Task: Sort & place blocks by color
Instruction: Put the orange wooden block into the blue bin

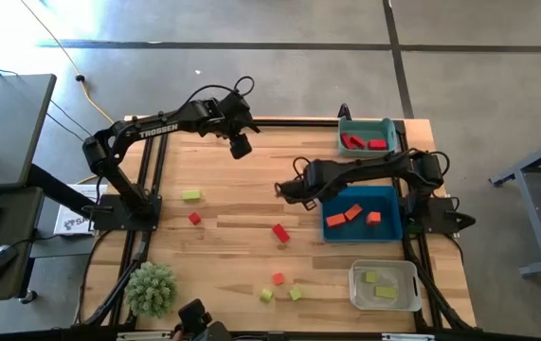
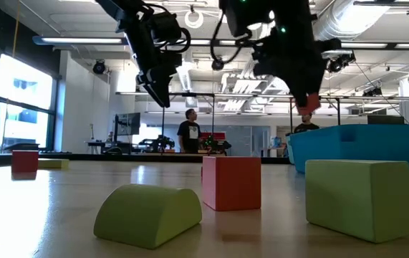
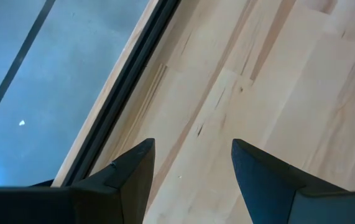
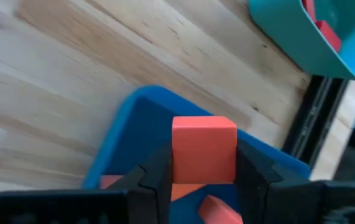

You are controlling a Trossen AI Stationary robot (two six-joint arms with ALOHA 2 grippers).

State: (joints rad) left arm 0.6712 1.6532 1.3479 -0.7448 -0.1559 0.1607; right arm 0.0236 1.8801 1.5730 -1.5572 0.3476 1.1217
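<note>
My right gripper (image 4: pixel 204 168) is shut on an orange block (image 4: pixel 204 146) above the left corner of the blue bin (image 1: pixel 388 204), which holds three orange blocks (image 1: pixel 352 212). My left gripper (image 3: pixel 193 168) hangs open and empty over bare wood near the table's far left edge (image 1: pixel 240 145). Loose blocks lie flat on the table: yellow-green (image 1: pixel 191 195), red (image 1: pixel 194 218), red (image 1: pixel 280 232), orange (image 1: pixel 278 278) and two yellow-green (image 1: pixel 296 293). The teal bin (image 1: pixel 388 125) holds red blocks, and the clear bin (image 1: pixel 405 270) holds yellow-green ones. My right gripper pinches the orange block by two opposite sides (image 4: pixel 180 162) between its two fingers. The fingers come from above, slanting down. The block sticks out past the fingertips (image 2: pixel 306 105) and hangs clear of the table and the bin.
A spiky green plant ball (image 1: pixel 151 289) stands at the near left corner. The three bins line the table's right side. A black frame rail (image 3: pixel 121 87) runs along the far edge. Bare wood lies between the two arms, at the table's middle.
</note>
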